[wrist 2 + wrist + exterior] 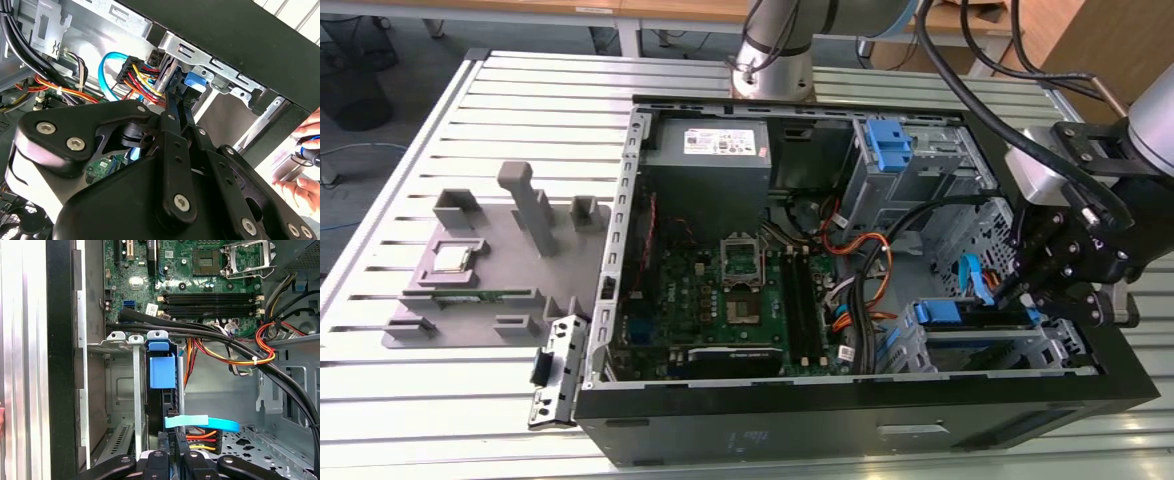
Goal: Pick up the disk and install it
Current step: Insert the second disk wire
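Exterior view: an open black desktop computer case (854,420) lies on its side on a ribbed grey metal table (400,420), with the green motherboard (720,290) at its centre. The black pincer (1027,295) hangs over the metal drive cage (994,345) at about 4 o'clock of the case. The disk, a flat drive in a blue plastic carrier frame (961,312), sits in that cage, so I judge the picking up as done and the installing as nearly finished. A grey plastic fixture (494,260) stands on the table at 9 o'clock. A floor and a wooden desk lie beyond the table, toward 12 o'clock.

Second wrist view: the pincer (182,107) is narrow, with its black fingers (172,125) reaching to the blue frame (195,85) at the cage mouth; I cannot tell if they press it. A person's hand (305,165) shows at 3 o'clock, outside the case.

First wrist view: the blue frame (162,367) stands upright between the cage walls, above the pincer (173,445). A light blue flat cable (200,422) crosses just beside its near end, and whether any connector is plugged in is hidden.
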